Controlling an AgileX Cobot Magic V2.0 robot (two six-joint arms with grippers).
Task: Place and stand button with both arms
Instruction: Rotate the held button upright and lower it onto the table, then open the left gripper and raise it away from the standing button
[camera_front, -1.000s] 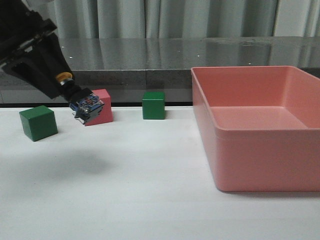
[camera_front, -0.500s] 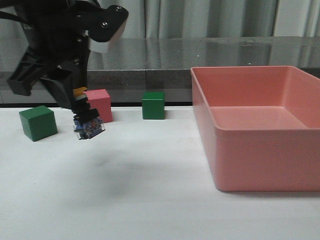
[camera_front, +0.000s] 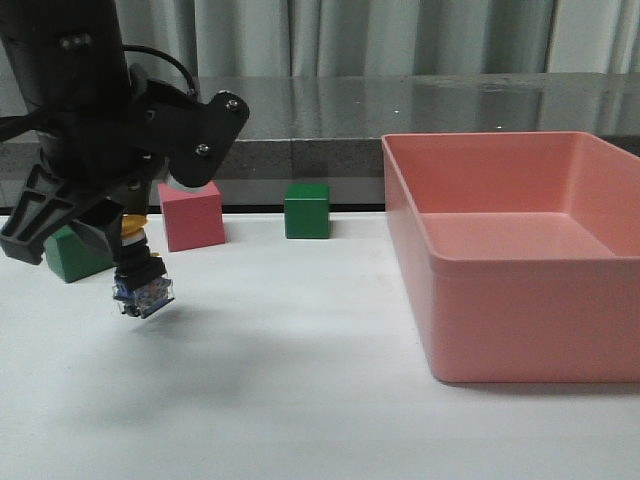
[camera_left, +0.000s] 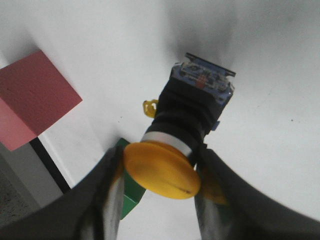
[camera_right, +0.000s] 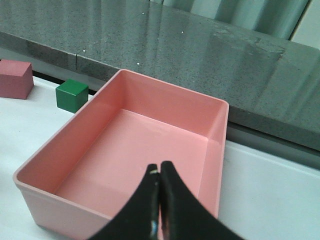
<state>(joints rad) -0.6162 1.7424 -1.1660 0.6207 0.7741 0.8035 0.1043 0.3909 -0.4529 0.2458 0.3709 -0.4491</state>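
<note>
The button (camera_front: 140, 278) has a yellow cap, a black body and a blue base block. My left gripper (camera_front: 133, 243) is shut on it near the cap and holds it a little above the white table, base down and slightly tilted. In the left wrist view the button (camera_left: 195, 107) hangs between the fingers (camera_left: 107, 195), with the gripper (camera_left: 162, 172) closed around the cap and collar. My right gripper (camera_right: 160, 172) is shut and empty, and hovers in front of the pink bin (camera_right: 120, 150). The right arm does not show in the front view.
A pink cube (camera_front: 190, 214) and a green cube (camera_front: 307, 210) stand at the back of the table. Another green cube (camera_front: 72, 256) sits partly hidden behind the left arm. The large pink bin (camera_front: 520, 300) fills the right side.
My left arm has swung down with the button. The button has turned from tilted sideways to nearly base-down and now hangs closer to the table. The cubes have not moved.
</note>
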